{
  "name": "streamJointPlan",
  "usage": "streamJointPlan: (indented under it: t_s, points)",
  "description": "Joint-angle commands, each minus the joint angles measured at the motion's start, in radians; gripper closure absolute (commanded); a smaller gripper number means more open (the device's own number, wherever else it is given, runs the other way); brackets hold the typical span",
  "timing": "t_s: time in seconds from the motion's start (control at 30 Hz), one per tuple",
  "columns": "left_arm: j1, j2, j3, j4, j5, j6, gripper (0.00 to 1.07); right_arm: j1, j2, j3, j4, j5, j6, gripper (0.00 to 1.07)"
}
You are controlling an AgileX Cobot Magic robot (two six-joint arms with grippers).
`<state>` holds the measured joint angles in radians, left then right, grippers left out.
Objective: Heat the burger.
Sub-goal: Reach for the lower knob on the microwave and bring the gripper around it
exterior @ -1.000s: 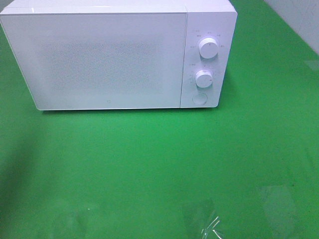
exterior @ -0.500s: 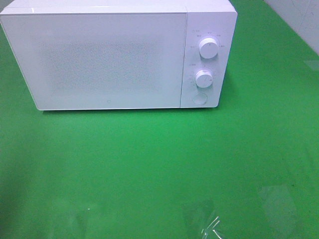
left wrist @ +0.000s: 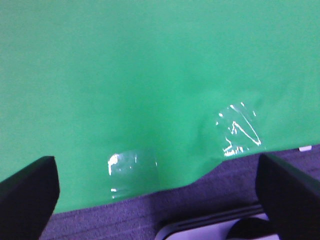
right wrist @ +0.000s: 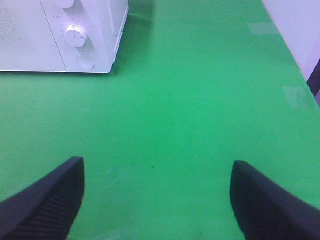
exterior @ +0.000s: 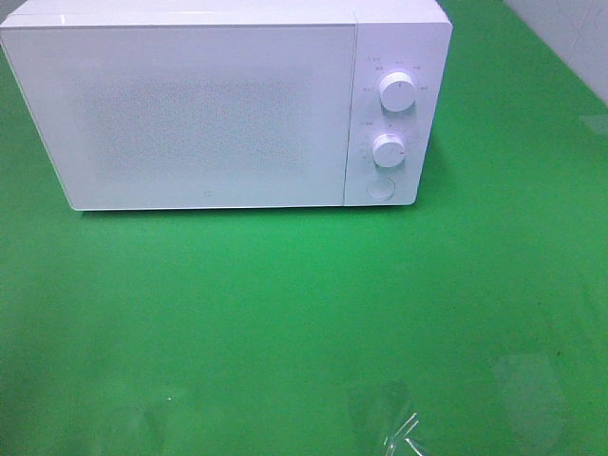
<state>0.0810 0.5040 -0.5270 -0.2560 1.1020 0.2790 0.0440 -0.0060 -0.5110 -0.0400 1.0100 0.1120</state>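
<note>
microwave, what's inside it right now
Nothing inside shows: the microwave door is shut and its white front is opaque. No burger is in any view, so whether it sits inside cannot be told.

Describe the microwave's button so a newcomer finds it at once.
The white microwave stands at the back of the green table. Its button sits lowest on the panel right of the door, under two knobs. It is flat; the knobs stick out.

High camera overlooks the microwave (exterior: 209, 114); right wrist shares its lower knob (right wrist: 75, 36); left wrist faces cloth (left wrist: 150, 75) edge
</note>
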Motion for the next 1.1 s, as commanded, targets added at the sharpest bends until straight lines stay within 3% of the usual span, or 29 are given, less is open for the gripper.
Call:
streamJointPlan:
  t_s: [0.03,0.9,1.1]
  points:
    - [0.003,-0.066,0.02,-0.001,-0.05,0.007,0.07,-0.006,-0.024,0.005,0.001,-0.011,-0.008,0.32]
    - [0.003,-0.54,0.02,0.03,-0.05,0.006,0.07,-0.006,-0.024,0.005,0.001,-0.011,-0.008,0.32]
    - [0.003,-0.525,0.02,0.031,-0.05,0.005,0.07,-0.006,-0.024,0.005,0.001,-0.011,-0.008,0.32]
